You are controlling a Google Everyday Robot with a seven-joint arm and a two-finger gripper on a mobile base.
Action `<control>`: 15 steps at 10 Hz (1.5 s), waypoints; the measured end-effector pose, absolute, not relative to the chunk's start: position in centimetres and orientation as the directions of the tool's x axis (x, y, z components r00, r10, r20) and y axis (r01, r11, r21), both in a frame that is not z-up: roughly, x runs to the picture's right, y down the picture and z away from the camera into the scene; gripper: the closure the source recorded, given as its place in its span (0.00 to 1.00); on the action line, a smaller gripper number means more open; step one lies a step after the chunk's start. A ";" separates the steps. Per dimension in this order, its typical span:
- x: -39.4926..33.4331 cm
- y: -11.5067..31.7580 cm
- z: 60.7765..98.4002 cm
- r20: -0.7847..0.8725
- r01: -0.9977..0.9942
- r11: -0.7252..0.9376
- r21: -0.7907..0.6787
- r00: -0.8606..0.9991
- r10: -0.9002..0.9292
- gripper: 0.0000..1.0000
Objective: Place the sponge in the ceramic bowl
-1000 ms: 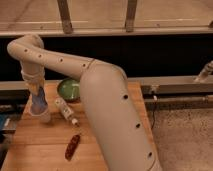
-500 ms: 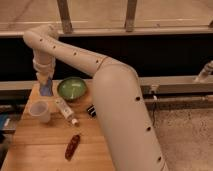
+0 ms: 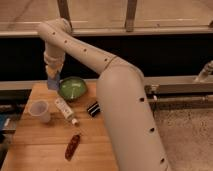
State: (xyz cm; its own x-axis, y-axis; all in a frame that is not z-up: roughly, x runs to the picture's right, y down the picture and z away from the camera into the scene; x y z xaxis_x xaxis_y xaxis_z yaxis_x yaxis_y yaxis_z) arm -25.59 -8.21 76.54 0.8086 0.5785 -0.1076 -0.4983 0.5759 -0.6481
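The blue-lavender sponge (image 3: 53,83) hangs in the air, held at its top by my gripper (image 3: 53,76), which is shut on it. The gripper points down from the long beige arm that crosses the upper left of the camera view. The green ceramic bowl (image 3: 73,89) sits on the far part of the wooden table, just right of the sponge and a little lower. The sponge hangs beside the bowl's left rim, not over its middle. The bowl looks empty.
A translucent cup (image 3: 40,111) stands at the table's left. A white tube bottle (image 3: 65,108) lies in front of the bowl, a black ribbed block (image 3: 93,108) to its right, and a reddish-brown object (image 3: 72,146) nearer the front. My arm's bulky lower link (image 3: 130,120) covers the wooden table's (image 3: 45,145) right side.
The gripper has risen from the cup's mouth with the sponge in it. It has moved back and right, and now hangs by the bowl's left rim.
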 end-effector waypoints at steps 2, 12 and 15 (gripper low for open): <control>-23.5 -8.0 78.1 -0.117 -0.529 0.532 -0.661 0.773 0.623 0.98; -22.2 -7.2 87.9 -0.174 -0.557 0.378 -0.739 0.701 0.692 0.98; -21.0 -7.8 89.9 -0.239 -0.656 0.335 -0.677 0.626 0.742 0.96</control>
State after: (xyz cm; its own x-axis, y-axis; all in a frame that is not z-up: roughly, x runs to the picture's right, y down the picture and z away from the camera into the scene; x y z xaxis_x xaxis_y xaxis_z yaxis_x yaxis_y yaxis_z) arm -20.96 -7.79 89.85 0.6258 0.7425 -0.2391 -0.6558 0.3348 -0.6767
